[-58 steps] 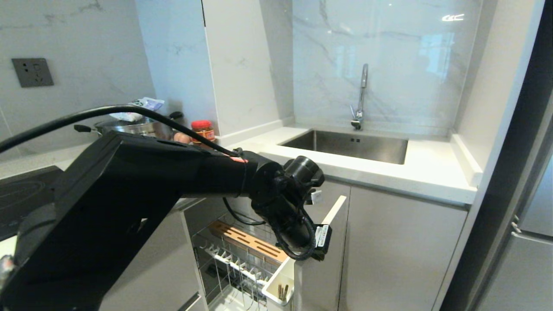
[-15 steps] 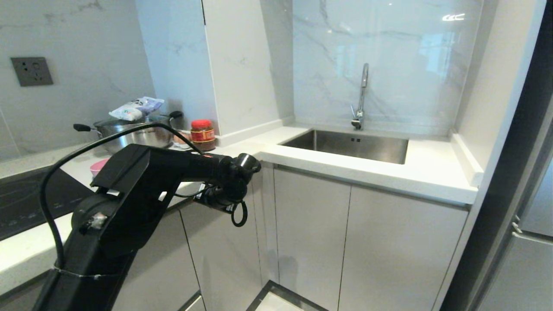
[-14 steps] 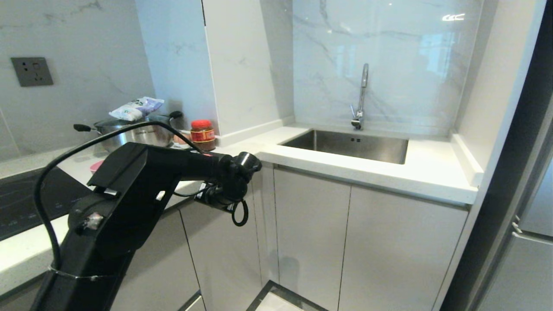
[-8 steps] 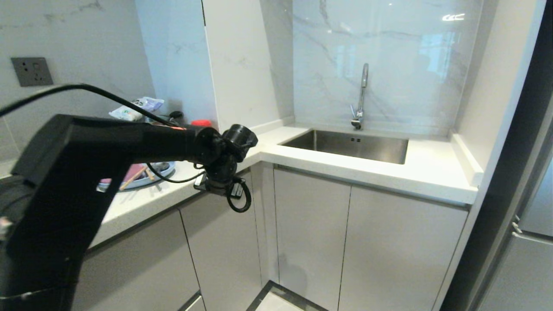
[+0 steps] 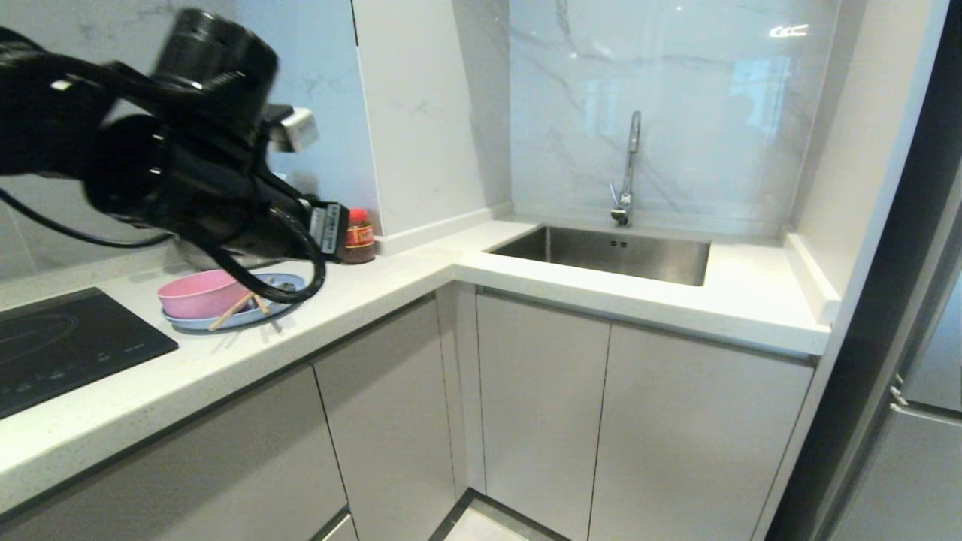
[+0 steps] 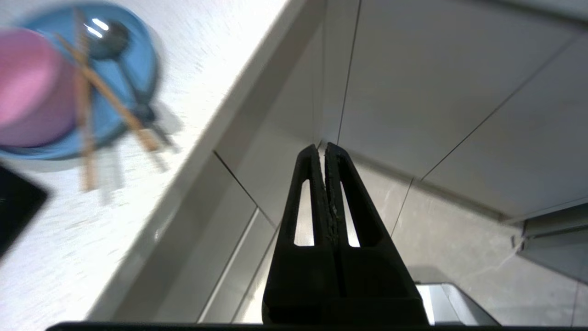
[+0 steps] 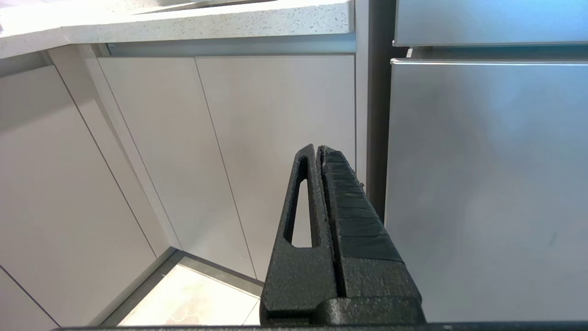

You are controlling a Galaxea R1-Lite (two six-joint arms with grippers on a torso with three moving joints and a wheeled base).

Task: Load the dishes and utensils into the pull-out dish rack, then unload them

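**Left gripper raised, dishes on counter**

Left gripper, jaws pressed together and empty, hangs off the counter edge. Right gripper, likewise closed, faces cabinet doors. Plate carries bowl, chopsticks, spoon.

Left arm raised high at the head view's upper left, wrist bent downward, left gripper pressed closed and empty, right gripper likewise closed and empty, hanging low
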